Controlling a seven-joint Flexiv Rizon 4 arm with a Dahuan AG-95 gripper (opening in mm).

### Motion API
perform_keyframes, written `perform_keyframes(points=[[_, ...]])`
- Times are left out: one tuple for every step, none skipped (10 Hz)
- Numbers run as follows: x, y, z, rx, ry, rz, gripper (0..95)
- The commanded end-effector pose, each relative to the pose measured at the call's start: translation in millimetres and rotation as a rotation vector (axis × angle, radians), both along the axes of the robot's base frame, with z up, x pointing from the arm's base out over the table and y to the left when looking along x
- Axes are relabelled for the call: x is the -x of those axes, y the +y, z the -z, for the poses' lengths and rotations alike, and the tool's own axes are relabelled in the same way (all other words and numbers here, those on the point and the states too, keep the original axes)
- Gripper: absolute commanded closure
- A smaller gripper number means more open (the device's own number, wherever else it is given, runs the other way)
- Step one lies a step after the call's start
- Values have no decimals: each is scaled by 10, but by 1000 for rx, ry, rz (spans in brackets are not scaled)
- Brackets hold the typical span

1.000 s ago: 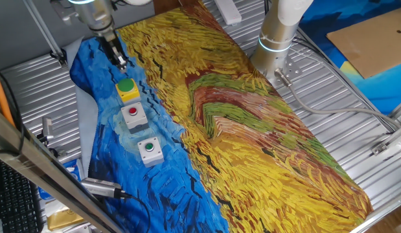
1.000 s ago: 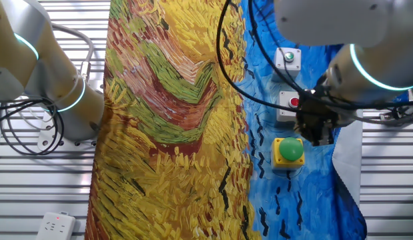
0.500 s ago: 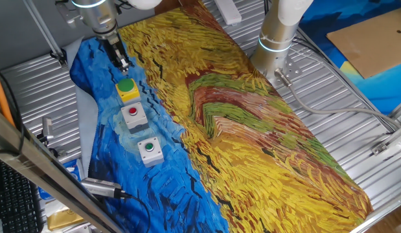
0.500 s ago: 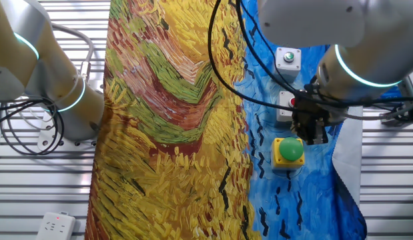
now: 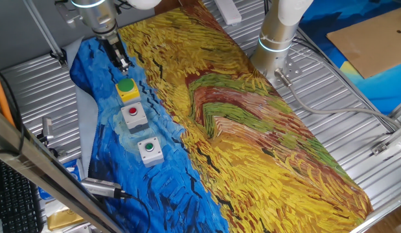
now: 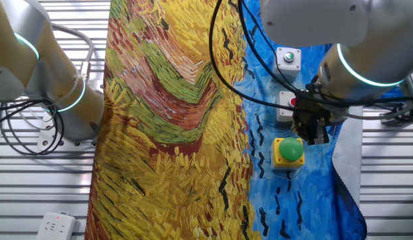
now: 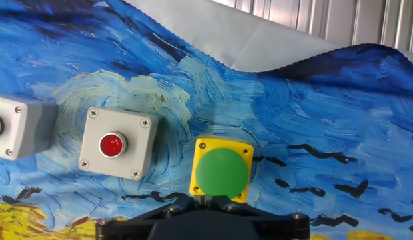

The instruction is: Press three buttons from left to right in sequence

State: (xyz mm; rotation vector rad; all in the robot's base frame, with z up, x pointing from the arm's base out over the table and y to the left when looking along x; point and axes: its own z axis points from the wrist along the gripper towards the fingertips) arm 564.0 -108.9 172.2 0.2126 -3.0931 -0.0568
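Observation:
Three button boxes lie in a row on the blue part of the cloth. The yellow box with the big green cap [image 5: 127,88] [image 6: 289,151] [image 7: 221,171] is at the row's end. The grey-white box with the red button [image 5: 133,114] [image 7: 116,143] is in the middle and is partly hidden by my hand in the other fixed view [image 6: 283,107]. The grey-white box with the small green button [image 5: 149,149] [image 6: 287,58] [image 7: 11,128] is at the far end. My gripper [image 5: 123,63] [image 6: 314,137] [image 7: 215,197] hangs above and just beside the green cap, apart from it, fingertips together.
The painted cloth [image 5: 252,129] covers the table. A second arm's base [image 5: 278,32] [image 6: 59,93] stands at the cloth's yellow side. A metal cylinder with a cable [image 5: 102,188] lies near the small green box. A cardboard sheet [image 5: 375,39] and a power strip [image 6: 56,225] lie off the cloth.
My gripper shifted slightly over the yellow box a second ago, then held still. The buttons have not moved.

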Motion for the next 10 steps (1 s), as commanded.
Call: perform_keyframes(points=[[6, -3, 1, -17, -27, -42, 950], [6, -3, 1, -16, -24, -59, 950], [6, -3, 1, -14, -5, -61, 950], [6, -3, 1, -16, 15, -56, 950], [6, -3, 1, -22, 36, -56, 950], [6, -3, 1, -44, 56, -59, 950], [6, -3, 1, -62, 75, -64, 950], [6, -3, 1, -52, 103, -69, 950], [6, -3, 1, -48, 115, -53, 950], [6, -3, 1, -48, 115, -52, 950]])
